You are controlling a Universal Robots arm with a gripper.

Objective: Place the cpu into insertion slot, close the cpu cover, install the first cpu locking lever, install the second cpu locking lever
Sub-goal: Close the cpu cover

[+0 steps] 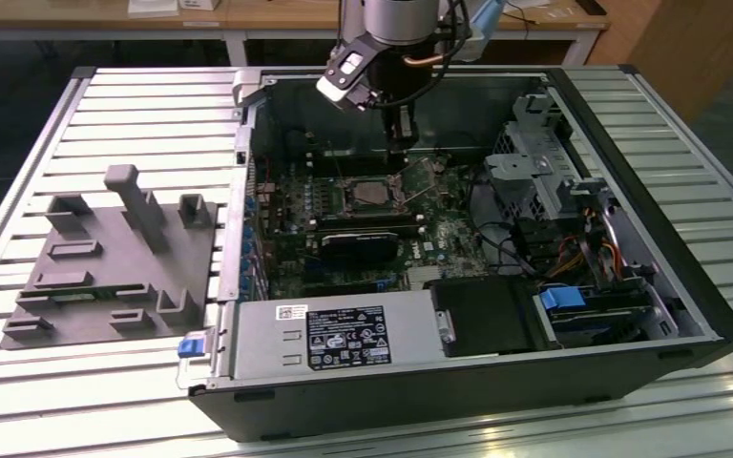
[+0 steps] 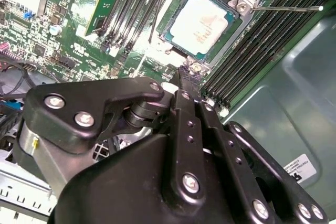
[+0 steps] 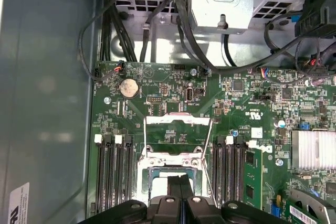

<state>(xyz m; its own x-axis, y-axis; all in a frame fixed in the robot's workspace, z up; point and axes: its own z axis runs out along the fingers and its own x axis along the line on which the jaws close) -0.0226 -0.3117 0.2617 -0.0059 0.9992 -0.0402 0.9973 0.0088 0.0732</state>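
The cpu (image 2: 202,22) lay seated flat in the insertion slot (image 3: 157,162), its silver top bare. The cpu cover (image 3: 177,120) was swung open away from it, with the green board showing through its window. Whether the cover stood upright or leaned right back was hard to judge from the first wrist view. The gripper (image 3: 181,182) hung just above the socket's near edge with its fingers pressed together and nothing between them, so they made one blunt tip. The step in hand looked to be closing the cover. To do that well, the tip should have met the cover's free bar from behind and swept it over in an arc about its hinge. It should have stayed clear of the chip's top and the socket rim. One thin locking lever (image 2: 286,9) stuck out across the memory slots (image 2: 262,40), and it needed to stay unlatched and out of the cover's path.
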